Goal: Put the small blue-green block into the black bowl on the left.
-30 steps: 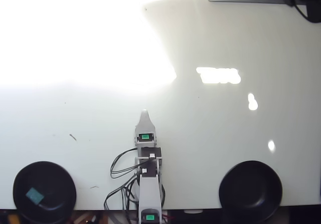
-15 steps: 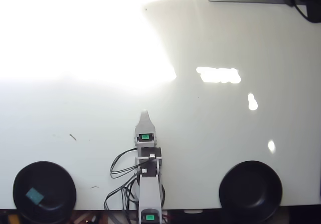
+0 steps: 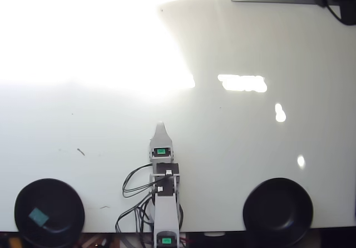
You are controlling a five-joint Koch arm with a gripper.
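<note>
Down in the bottom-left corner of the overhead view, the small blue-green block (image 3: 38, 216) was already sitting inside the black bowl (image 3: 25, 195), a bit left of the bowl's middle and turned at a slant. So judging by how things lay, the drop was done and nothing was left to carry.

That probably explains the arm's pose too. It was folded back along the centre bottom of the white table (image 3: 250, 137), well apart from both bowls, with the gripper (image 3: 160, 127) pointing up the picture at bare tabletop. Looked like a parked or resting pose to me, not a reach. From straight above I only got one pale pointed tip, with the two jaws stacked one behind the other, so I honestly couldn't tell if they were spread or pressed together. Nothing was visible between them either way.

The twin black bowl (image 3: 277, 203) on the right looked empty, just glossy black.

The block itself was tiny next to the bowl, a flat teal rectangle with a paler top face, easy to spot against the dark inside. Don't mix it up with the bright green square labels (image 3: 161, 151) on the arm; those were brighter and greener.

Top left of the table was totally blown out by glare, so no idea what was there.
</note>
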